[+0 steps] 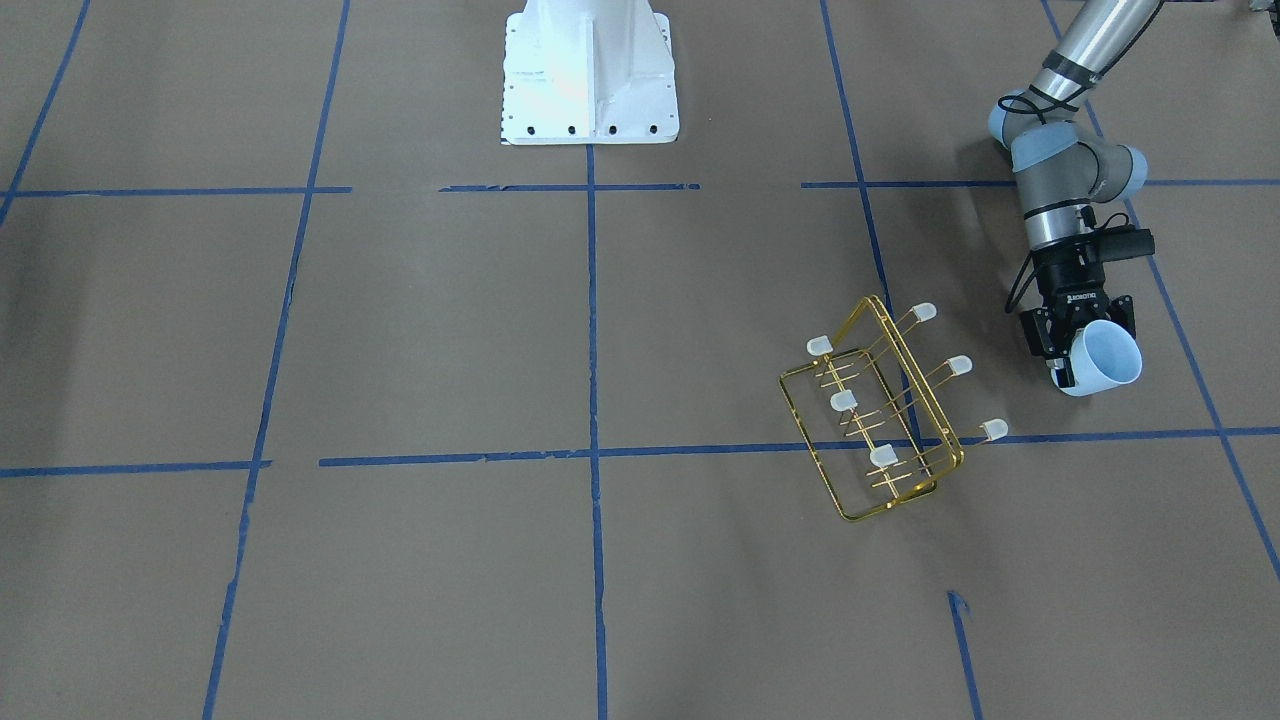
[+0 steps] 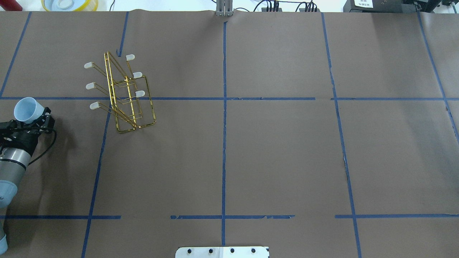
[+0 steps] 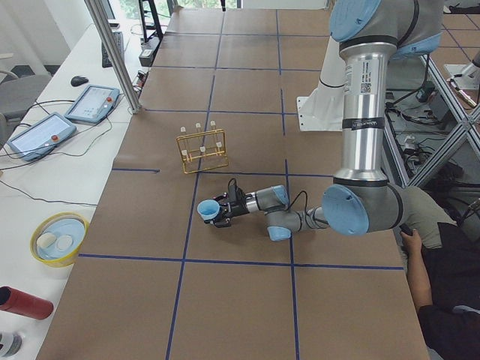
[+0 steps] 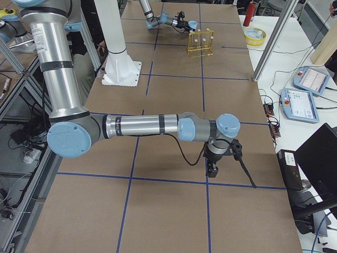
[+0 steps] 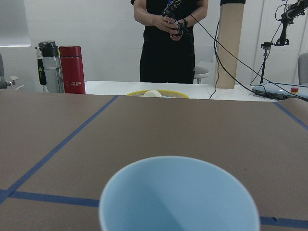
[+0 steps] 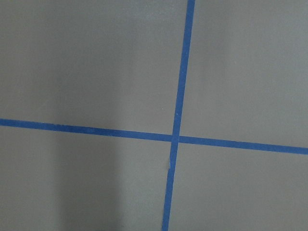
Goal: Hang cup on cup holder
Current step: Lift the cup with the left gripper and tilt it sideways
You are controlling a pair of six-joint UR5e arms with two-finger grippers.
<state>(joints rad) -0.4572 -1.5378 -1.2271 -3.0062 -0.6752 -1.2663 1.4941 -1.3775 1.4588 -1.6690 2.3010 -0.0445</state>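
1. In the overhead view, my left gripper [image 2: 30,120] is clamped on the cup [image 2: 27,109] near the left edge of the table [image 2: 272,154]. It sits clear of the cup holder [image 2: 112,91], which stands a little farther out.
2. The front-facing view adds the grip itself: my fingers [image 1: 1040,338] pinch the narrow base. The cup is upright with its open mouth facing up.
3. My left wrist camera sees only the rim and the pale blue inside, with brown table beyond.
4. My right gripper [image 4: 212,169] shows only in the exterior right view, so I cannot tell how wide it stands. Its wrist camera catches just crossing blue tape [image 6: 177,138].
5. The cup is pale blue-white, smooth and handleless, widening to the rim. The cup holder is gold wire, with a rectangular frame and six prongs [image 1: 940,372] tipped with white caps [image 1: 923,312].
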